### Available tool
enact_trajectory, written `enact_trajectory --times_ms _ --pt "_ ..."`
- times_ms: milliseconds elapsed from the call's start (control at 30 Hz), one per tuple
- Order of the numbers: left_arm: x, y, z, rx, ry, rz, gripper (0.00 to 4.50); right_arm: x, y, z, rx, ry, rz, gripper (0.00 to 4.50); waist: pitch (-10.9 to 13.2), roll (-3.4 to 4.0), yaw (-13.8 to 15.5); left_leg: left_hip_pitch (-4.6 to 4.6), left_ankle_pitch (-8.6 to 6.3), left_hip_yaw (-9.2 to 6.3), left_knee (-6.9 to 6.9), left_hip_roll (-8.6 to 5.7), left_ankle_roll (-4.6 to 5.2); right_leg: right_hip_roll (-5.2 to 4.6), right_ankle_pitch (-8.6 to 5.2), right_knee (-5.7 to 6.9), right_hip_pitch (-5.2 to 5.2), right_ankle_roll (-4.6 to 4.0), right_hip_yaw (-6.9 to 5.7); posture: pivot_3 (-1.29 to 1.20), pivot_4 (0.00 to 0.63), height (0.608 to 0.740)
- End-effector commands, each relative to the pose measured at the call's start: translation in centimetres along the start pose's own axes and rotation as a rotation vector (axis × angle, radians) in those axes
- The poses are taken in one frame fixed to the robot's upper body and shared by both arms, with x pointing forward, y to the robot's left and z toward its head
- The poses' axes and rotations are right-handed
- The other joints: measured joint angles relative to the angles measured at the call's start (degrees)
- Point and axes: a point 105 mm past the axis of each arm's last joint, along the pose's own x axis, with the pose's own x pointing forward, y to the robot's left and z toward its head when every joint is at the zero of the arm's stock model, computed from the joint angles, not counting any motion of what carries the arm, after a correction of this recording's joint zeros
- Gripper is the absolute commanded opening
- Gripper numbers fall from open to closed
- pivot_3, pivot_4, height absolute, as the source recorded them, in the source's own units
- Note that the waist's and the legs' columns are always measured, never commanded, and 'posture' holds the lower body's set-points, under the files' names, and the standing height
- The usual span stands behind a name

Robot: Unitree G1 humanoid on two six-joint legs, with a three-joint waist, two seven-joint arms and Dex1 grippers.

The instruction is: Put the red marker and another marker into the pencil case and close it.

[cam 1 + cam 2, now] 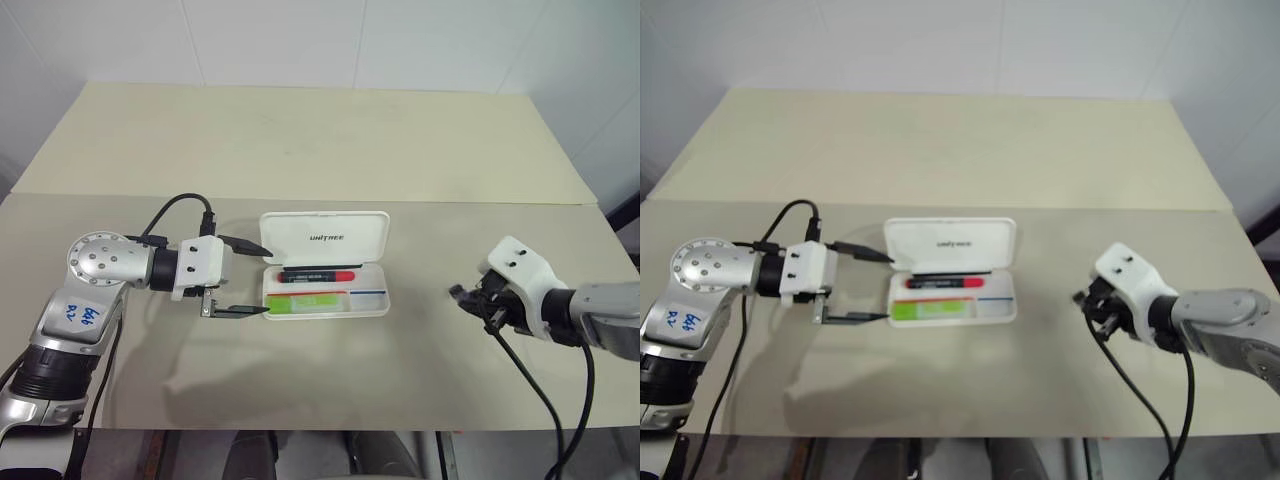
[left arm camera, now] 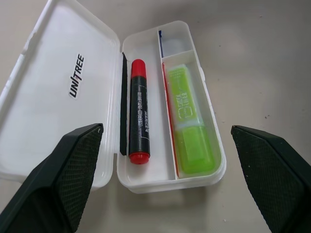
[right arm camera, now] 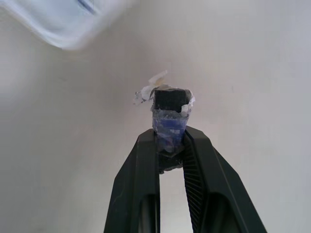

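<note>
Pencil case (image 1: 325,268) lies open on the desk (image 1: 300,150), just past the left gripper (image 1: 245,279), whose fingers (image 2: 73,165) are spread wide at its near end, not touching it. Inside, the red marker (image 2: 138,116) and the green marker (image 2: 189,131) rest in separate compartments; the lid is still open. Well apart, the right gripper (image 3: 171,145) has its fingers clenched on a small dark taped object (image 3: 169,114).

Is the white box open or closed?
Open. The white hard plastic pencil case has its lid laid back flat, so the red-capped black marker and the light green marker inside show.
</note>
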Motion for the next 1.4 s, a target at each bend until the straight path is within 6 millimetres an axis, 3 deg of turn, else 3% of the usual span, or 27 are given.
enact_trajectory --times_ms 33,533,1000,1267,1400 --pt "-0.8 0.5 0.6 0.044 0.009 0.033 4.5 0.2 -0.2 2.0 -0.156 -0.089 0.104 0.34 0.0 0.0 -0.06 0.0 0.0 0.02 0.0 0.0 0.0 0.0 0.0 0.02 -0.02 0.0 0.01 0.0 0.15 0.74" --pt "-2.1 0.9 0.5 0.046 0.049 0.068 4.5 5.5 1.8 6.7 -0.441 -0.169 0.364 0.34 0.01 0.01 -0.04 -0.01 0.01 0.03 0.14 -0.01 -0.01 0.02 -0.01 0.3 -0.14 -0.02 0.0 0.0 0.15 0.74" --pt "-3.4 0.9 0.2 0.039 0.096 0.105 4.5 8.0 2.5 7.0 -0.488 -0.154 0.411 0.34 0.01 0.01 -0.06 -0.01 0.02 0.04 0.22 -0.02 -0.03 0.03 -0.01 0.44 -0.17 -0.03 -0.01 0.0 0.15 0.74" --pt "-3.6 1.1 0.3 0.04 0.102 0.118 4.5 8.0 1.8 7.3 -0.496 -0.163 0.41 3.02 0.01 0.02 -0.23 0.01 0.02 0.04 0.22 -0.03 -0.04 0.03 -0.01 0.48 -0.17 -0.03 0.0 0.0 0.15 0.74" --pt "-3.6 1.2 0.3 0.043 0.102 0.122 4.5 7.6 1.3 8.9 -0.479 -0.241 0.391 4.43 0.01 0.01 -0.17 0.01 0.02 0.04 0.22 -0.03 -0.04 0.03 -0.01 0.48 -0.17 -0.03 -0.01 0.0 0.15 0.74"
